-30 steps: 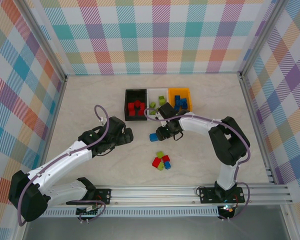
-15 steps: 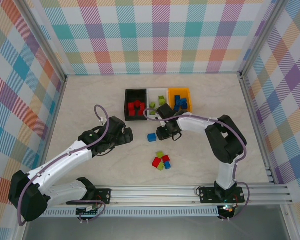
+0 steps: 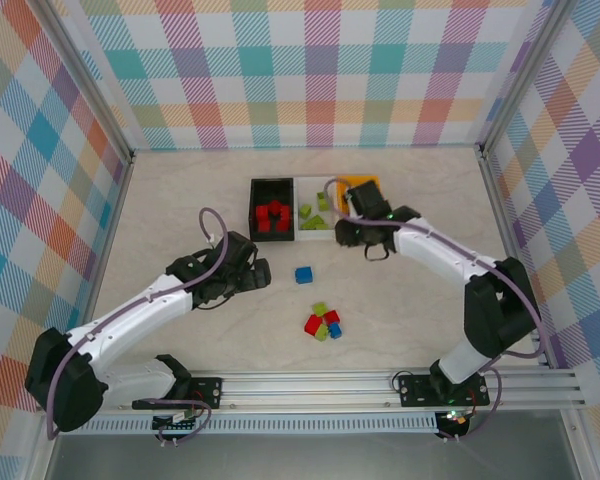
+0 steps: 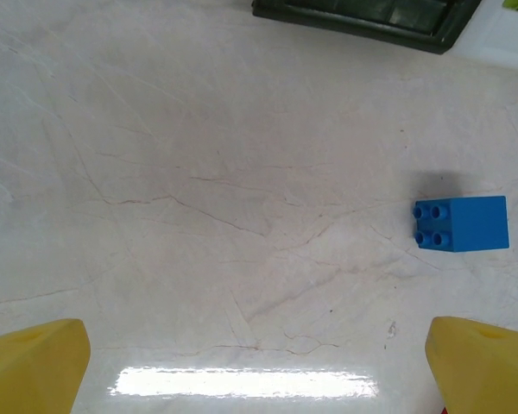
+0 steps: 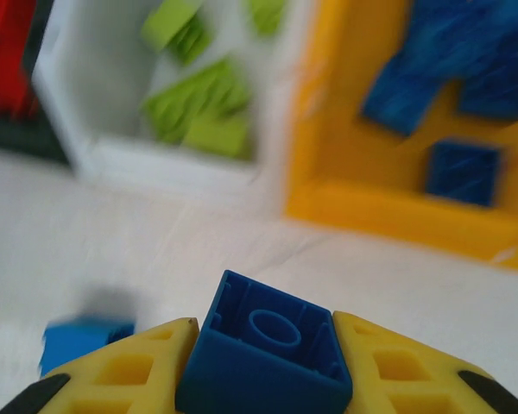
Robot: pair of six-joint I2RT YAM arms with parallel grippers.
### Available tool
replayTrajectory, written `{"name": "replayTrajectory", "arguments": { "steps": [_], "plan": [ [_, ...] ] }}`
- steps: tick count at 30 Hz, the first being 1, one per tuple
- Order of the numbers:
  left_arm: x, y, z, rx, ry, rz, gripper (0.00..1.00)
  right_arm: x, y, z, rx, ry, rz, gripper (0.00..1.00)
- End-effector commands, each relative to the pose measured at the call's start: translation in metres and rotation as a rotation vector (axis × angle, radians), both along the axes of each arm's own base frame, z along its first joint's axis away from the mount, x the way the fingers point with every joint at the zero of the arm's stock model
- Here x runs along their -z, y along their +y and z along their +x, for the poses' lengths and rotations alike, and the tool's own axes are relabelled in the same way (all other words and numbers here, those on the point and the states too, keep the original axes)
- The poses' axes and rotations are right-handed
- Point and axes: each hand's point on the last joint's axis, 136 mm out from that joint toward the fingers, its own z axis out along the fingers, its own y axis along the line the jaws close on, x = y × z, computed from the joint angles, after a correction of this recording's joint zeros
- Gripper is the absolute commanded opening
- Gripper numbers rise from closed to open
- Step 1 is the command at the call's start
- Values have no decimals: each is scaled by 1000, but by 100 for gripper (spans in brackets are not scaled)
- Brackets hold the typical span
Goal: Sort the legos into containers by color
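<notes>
My right gripper [image 3: 349, 235] is shut on a blue lego [image 5: 263, 355], its hollow underside facing the wrist camera, just in front of the containers. The orange container [image 5: 380, 211] holds blue legos [image 5: 432, 60]. Green legos [image 5: 203, 108] lie in the white container [image 3: 311, 236], and red legos [image 3: 272, 217] in the black one [image 3: 253, 208]. Another blue lego [image 3: 304, 274] sits alone on the table, also in the left wrist view [image 4: 462, 222]. My left gripper [image 3: 257, 275] is open and empty, low over the table to the left of that lego.
A small cluster of red, green and blue legos [image 3: 323, 322] lies on the table nearer the arm bases. Plaid walls and metal rails enclose the table on all sides.
My right gripper closed on a blue lego near the table's middle and carried it back and right toward the bins. My left arm edged slightly right.
</notes>
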Motion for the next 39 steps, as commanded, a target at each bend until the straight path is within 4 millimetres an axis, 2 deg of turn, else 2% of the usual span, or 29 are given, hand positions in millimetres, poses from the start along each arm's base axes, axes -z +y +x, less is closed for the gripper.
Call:
{"name": "replayTrajectory", "arguments": {
  "steps": [1, 5, 9, 11, 13, 15, 18, 22, 26, 29, 33, 39],
  "plan": [
    [-7, -15, 11, 40, -3, -31, 100, -2, -25, 35, 140, 12, -7, 32],
    [3, -27, 16, 74, 35, -32, 100, 12, -30, 71, 182, 56, -27, 33],
    [13, -44, 25, 100, 68, -50, 100, 19, -32, 94, 234, 68, -43, 38],
    [16, -54, 33, 112, 63, -55, 100, 17, -32, 103, 253, 64, -30, 48],
    [19, -63, 40, 127, 62, -43, 99, 13, -29, 109, 250, 61, -12, 65],
    [24, -72, 47, 142, 73, -30, 98, 2, -26, 113, 248, 42, 7, 71],
    [33, -89, 56, 174, 81, 5, 96, -21, -23, 107, 234, -1, 48, 73],
    [49, -111, 66, 211, 97, 72, 93, -44, -22, 84, 214, -58, 92, 73],
    [66, -121, 75, 210, 128, 111, 90, -44, -32, 58, 225, -72, 115, 73],
    [75, -131, 74, 235, 147, 120, 87, -44, -39, 44, 233, -75, 124, 73],
    [91, -142, 64, 266, 186, 141, 80, -43, -48, 33, 249, -95, 109, 73],
    [102, -140, 54, 254, 211, 155, 62, -48, -56, 27, 270, -121, 108, 73]
  ]
}}
